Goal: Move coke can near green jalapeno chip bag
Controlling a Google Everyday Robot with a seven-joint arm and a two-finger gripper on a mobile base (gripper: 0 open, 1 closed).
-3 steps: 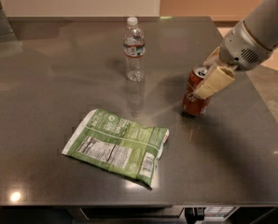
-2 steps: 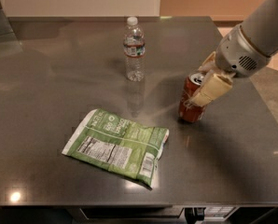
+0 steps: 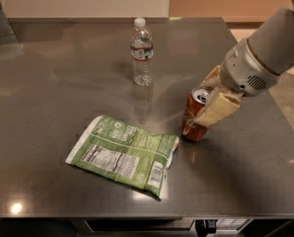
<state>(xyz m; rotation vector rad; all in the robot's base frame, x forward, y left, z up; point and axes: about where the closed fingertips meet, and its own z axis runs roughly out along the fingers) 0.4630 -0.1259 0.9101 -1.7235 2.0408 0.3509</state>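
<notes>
— Where's the gripper [image 3: 202,104] from where you stand?

— Over on the right side of the table [image 3: 48,88], at the end of the grey arm [image 3: 265,58] that reaches in from the right edge. Its tan fingers [image 3: 217,108] are opening round the coke can [image 3: 190,115], one across the front, the other behind the silver top.

— Is the can upright?

— It's upright, near enough. I can't tell whether its base is touching the steel.

— And the green jalapeno chip bag [image 3: 125,154]?

— It's lying flat with the label side up, left of the can and a bit nearer the front edge. Its right corner is just beside the can's base, and I can't see them touching.

— Anything else?

— There's a water bottle [image 3: 142,53] standing upright further back, well apart from both.
</notes>
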